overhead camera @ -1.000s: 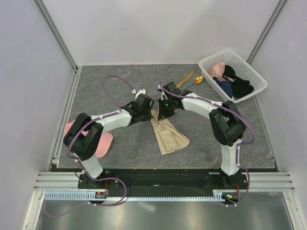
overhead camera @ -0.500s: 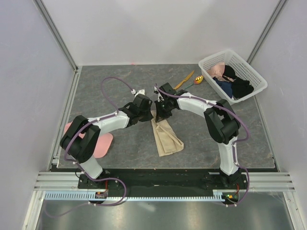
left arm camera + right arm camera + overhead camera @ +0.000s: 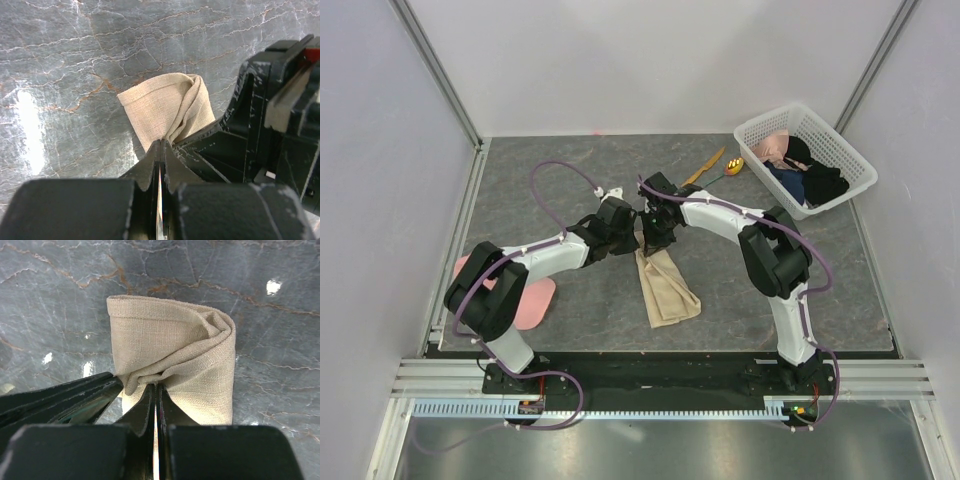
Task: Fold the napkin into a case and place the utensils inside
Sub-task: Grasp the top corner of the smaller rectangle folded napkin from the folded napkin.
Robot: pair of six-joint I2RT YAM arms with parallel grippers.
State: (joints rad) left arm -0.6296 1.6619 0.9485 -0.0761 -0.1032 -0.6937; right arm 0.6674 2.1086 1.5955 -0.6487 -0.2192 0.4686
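Observation:
The beige napkin (image 3: pixel 665 285) lies folded into a narrow strip at mid-table, its far end lifted and bunched. My left gripper (image 3: pixel 636 238) is shut on that end from the left, cloth (image 3: pixel 167 107) pinched at its tips (image 3: pixel 161 142). Right beside it, my right gripper (image 3: pixel 648 240) is shut on the same end, the napkin (image 3: pixel 175 350) curling over its tips (image 3: pixel 154 386). The two grippers sit tip to tip. An orange knife (image 3: pixel 706 165) and a spoon (image 3: pixel 731 167) with a yellow bowl lie on the table behind the right arm, apart from the napkin.
A white basket (image 3: pixel 850 160) holding dark and pink clothes stands at the back right. A flat pink board (image 3: pixel 533 297) lies near the left arm's base. Grey walls close in the table on three sides.
The napkin strip has narrowed; its near right corner has pulled in. Both grips have stayed shut.

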